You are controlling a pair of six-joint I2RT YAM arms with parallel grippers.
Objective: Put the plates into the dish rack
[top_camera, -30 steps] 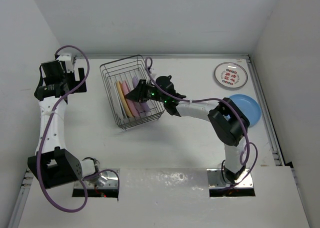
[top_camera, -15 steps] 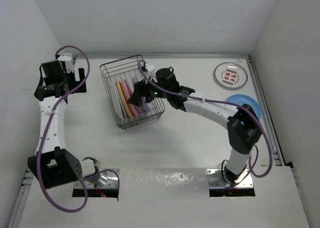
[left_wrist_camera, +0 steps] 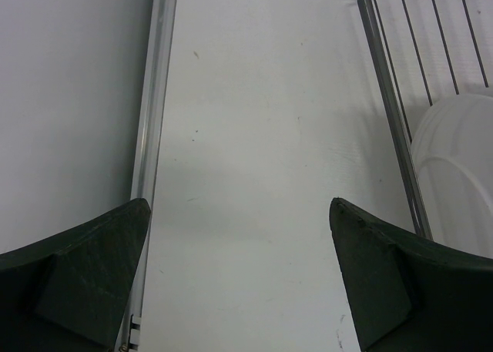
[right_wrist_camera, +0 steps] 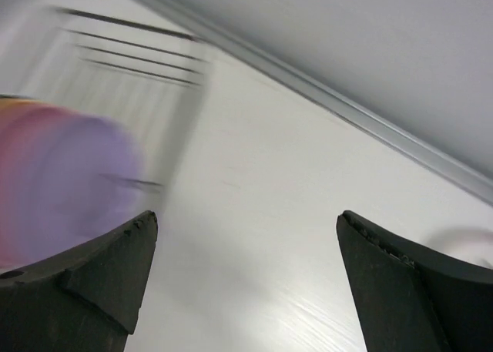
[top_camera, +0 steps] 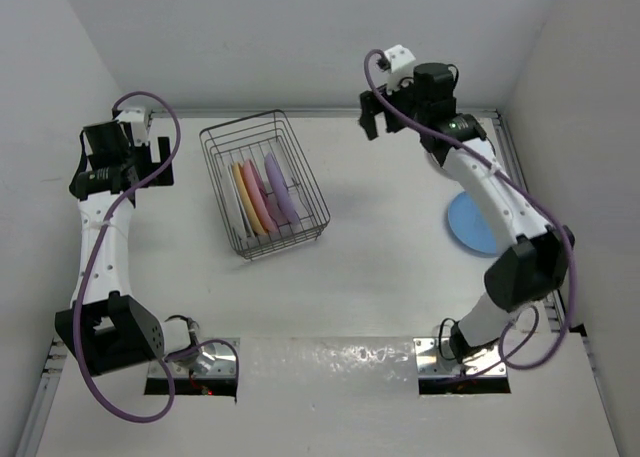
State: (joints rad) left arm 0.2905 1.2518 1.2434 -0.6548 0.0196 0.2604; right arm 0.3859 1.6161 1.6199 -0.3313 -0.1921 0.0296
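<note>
The dish rack stands left of the table's middle. A yellow plate, a pink plate and a purple plate stand on edge in it. A blue plate lies flat at the right, partly under my right arm. My right gripper hangs open and empty near the back wall, right of the rack. Its wrist view is blurred, showing open fingers, the purple plate and rack wires at the left. My left gripper is open and empty left of the rack.
The back wall's metal rail runs just beyond the right gripper. A similar rail lines the table's left edge beside the left gripper. A pale plate surface shows through the rack's wires.
My right gripper opened, left the purple plate standing in the rack, and swung up and right toward the back wall. The left arm stayed still.
</note>
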